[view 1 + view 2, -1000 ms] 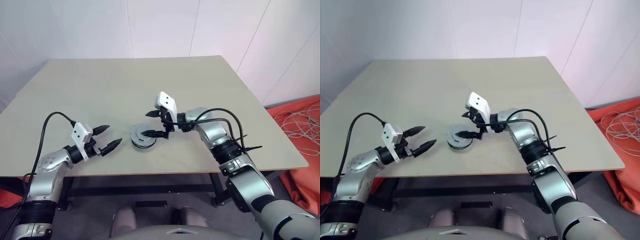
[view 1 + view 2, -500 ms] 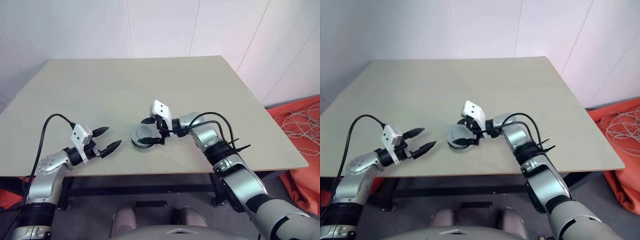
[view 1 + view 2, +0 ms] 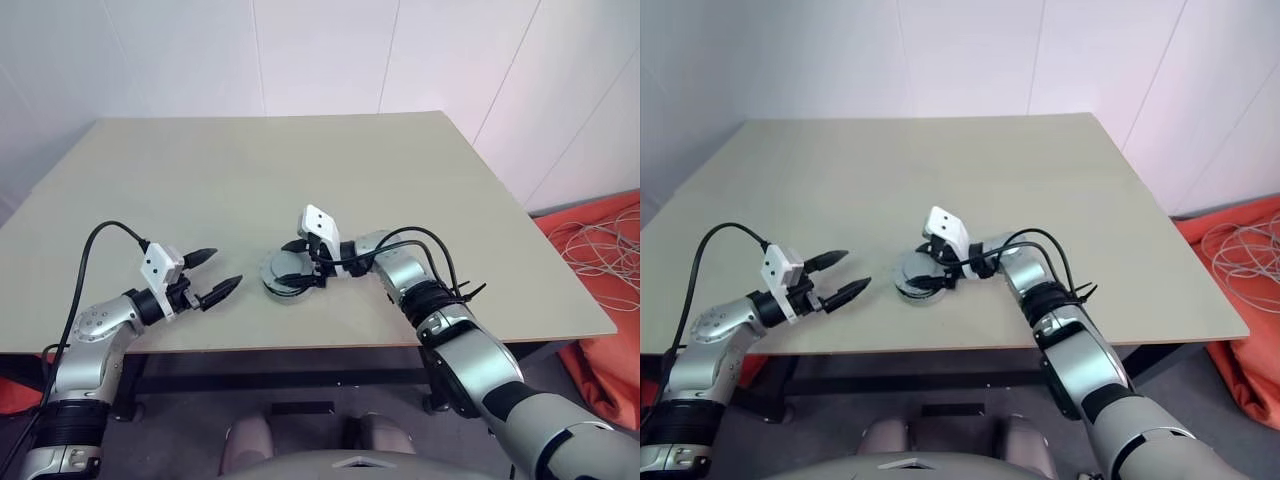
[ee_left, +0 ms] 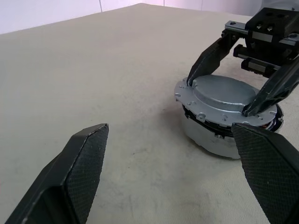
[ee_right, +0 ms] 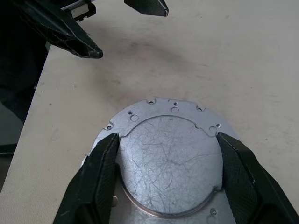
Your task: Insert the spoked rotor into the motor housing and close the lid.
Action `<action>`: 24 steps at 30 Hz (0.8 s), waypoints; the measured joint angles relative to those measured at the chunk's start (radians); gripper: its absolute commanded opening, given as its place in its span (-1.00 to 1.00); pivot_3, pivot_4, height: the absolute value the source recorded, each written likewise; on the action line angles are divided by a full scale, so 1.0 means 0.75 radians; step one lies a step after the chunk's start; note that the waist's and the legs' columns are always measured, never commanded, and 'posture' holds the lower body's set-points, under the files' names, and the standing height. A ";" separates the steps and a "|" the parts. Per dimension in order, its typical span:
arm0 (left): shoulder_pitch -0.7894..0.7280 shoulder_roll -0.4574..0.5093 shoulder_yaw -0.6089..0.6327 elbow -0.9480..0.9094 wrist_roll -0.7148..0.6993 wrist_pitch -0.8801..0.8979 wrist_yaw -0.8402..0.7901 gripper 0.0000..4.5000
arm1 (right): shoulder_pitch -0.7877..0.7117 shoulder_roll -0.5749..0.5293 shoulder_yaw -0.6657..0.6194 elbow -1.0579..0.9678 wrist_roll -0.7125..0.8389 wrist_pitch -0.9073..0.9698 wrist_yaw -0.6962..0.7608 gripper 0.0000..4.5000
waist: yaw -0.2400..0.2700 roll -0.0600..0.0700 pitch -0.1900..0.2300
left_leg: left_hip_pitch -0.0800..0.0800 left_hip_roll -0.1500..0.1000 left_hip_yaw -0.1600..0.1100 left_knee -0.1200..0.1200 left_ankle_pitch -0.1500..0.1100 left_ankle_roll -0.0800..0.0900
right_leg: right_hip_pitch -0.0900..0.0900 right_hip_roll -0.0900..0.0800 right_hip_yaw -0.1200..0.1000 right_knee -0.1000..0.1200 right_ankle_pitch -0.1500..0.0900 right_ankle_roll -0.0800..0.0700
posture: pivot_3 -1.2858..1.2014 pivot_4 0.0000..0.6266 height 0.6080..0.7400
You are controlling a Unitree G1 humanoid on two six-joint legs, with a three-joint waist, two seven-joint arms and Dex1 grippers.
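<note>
Lowered since the earlier frame, your right gripper (image 4: 228,91) now pinches the lid (image 4: 223,93) atop the motor housing (image 4: 212,135); left gripper (image 3: 215,276) idles spread.

Between the black fingers (image 4: 212,53) of the right hand (image 3: 291,263), the lid (image 4: 223,92) is scratched plain grey, the motor housing (image 4: 212,136) pale grey, on a beige bench (image 3: 220,190).

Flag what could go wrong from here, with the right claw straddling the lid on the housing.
1. The lid looks slightly tilted on the motor housing, with a gap at the near edge; pressing could jam it.
2. The right claw grips only the raised centre; it might slip off.
3. The left claw is open and apart, so the housing could slide on the table.
</note>
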 measured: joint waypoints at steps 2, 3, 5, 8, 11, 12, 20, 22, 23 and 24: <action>0.000 0.000 0.000 0.000 0.000 0.000 0.000 1.00 | 0.000 -0.004 0.000 -0.003 0.000 0.004 0.020 0.41 | 0.000 0.000 0.000 | 0.000 0.000 0.000 0.000 0.000 0.000 | 0.000 0.000 0.000 0.000 0.000 0.000 | 0.03 -1.00 1.00; 0.000 0.000 0.000 0.000 0.000 0.000 0.000 1.00 | 0.000 -0.007 0.000 -0.005 0.001 0.006 0.025 0.41 | 0.000 0.000 0.000 | 0.000 0.000 0.000 0.000 0.000 0.000 | 0.000 0.000 0.000 0.000 0.000 0.000 | 0.03 -1.00 1.00; 0.002 0.000 0.000 -0.001 -0.001 0.000 0.000 1.00 | 0.001 -0.013 0.000 -0.022 0.001 0.025 0.048 0.41 | 0.000 0.000 0.000 | 0.000 0.000 0.000 0.000 0.000 0.000 | 0.000 0.000 0.000 0.000 0.000 0.000 | 0.03 -1.00 1.00; 0.024 0.000 0.001 -0.003 -0.003 0.000 -0.001 1.00 | 0.004 -0.024 0.000 -0.094 0.005 0.071 0.095 0.41 | 0.000 0.000 0.000 | 0.000 0.000 0.000 0.000 0.000 0.000 | 0.000 0.000 0.000 0.000 0.000 0.000 | 0.03 -1.00 1.00; 0.043 0.000 0.001 -0.003 -0.004 0.000 -0.001 1.00 | 0.003 -0.035 0.002 -0.144 0.005 0.105 0.126 0.41 | 0.003 0.000 0.000 | 0.000 0.000 0.000 0.000 0.000 0.000 | 0.000 0.000 0.000 0.000 0.000 0.000 | 0.03 -1.00 1.00; 0.044 0.000 0.003 -0.004 -0.005 0.000 -0.001 1.00 | 0.003 -0.038 0.004 -0.156 0.004 0.117 0.134 0.41 | 0.004 0.000 0.000 | -0.001 0.000 0.000 0.000 0.000 0.000 | 0.000 0.000 0.000 0.000 0.000 0.000 | 0.03 -1.00 1.00; 0.055 0.001 0.008 -0.024 -0.013 0.002 -0.001 1.00 | 0.003 -0.049 0.026 -0.165 -0.025 0.143 0.138 0.41 | 0.003 0.000 0.000 | 0.000 0.000 0.000 0.000 0.000 0.000 | 0.000 0.000 0.000 0.000 0.000 0.000 | 0.03 -1.00 1.00; 0.060 0.001 0.008 -0.025 -0.015 0.006 0.000 1.00 | 0.003 -0.050 0.029 -0.161 -0.038 0.143 0.133 0.41 | 0.003 0.000 0.000 | 0.000 0.000 0.000 0.000 0.000 0.000 | 0.000 0.000 0.000 0.000 0.000 0.000 | 0.03 -1.00 1.00; 0.061 0.002 0.008 -0.026 -0.016 0.011 0.000 1.00 | 0.003 -0.050 0.031 -0.160 -0.046 0.143 0.132 0.41 | 0.003 0.000 0.000 | 0.000 0.000 0.000 0.000 0.000 0.000 | -0.001 0.000 0.000 0.000 0.000 0.000 | 0.03 -1.00 1.00; 0.064 0.002 0.008 -0.028 -0.017 0.012 0.000 1.00 | 0.003 -0.050 0.034 -0.156 -0.051 0.144 0.129 0.41 | 0.003 0.000 0.000 | 0.000 0.000 0.000 0.000 0.000 0.000 | -0.001 0.000 0.000 0.000 0.000 0.000 | 0.03 -1.00 1.00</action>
